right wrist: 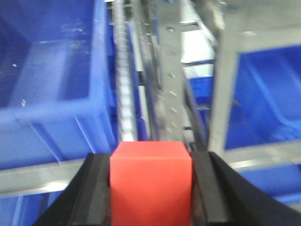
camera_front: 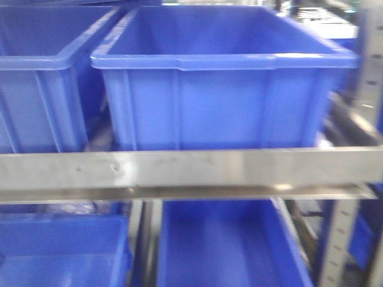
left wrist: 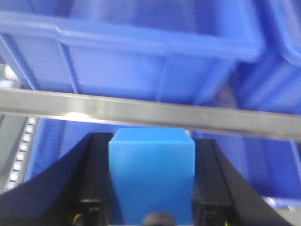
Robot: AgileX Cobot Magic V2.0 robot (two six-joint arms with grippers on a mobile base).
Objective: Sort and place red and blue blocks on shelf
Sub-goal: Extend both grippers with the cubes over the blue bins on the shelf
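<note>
My left gripper (left wrist: 151,141) is shut on the sky blue block (left wrist: 151,174), held just below and in front of the shelf's steel front rail (left wrist: 150,113). My right gripper (right wrist: 151,157) is shut on the bright red block (right wrist: 150,183), facing the shelf's upright posts (right wrist: 225,89) and a white roller track (right wrist: 124,94). In the front view the shelf rail (camera_front: 191,170) crosses the frame; neither gripper nor either block shows there.
Large blue bins stand on the shelf: one above the rail (camera_front: 221,78), another at its left (camera_front: 42,72), two on the tier below (camera_front: 227,245) (camera_front: 60,251). A bin sits behind the rail in the left wrist view (left wrist: 131,52) and left of the roller track in the right wrist view (right wrist: 47,80).
</note>
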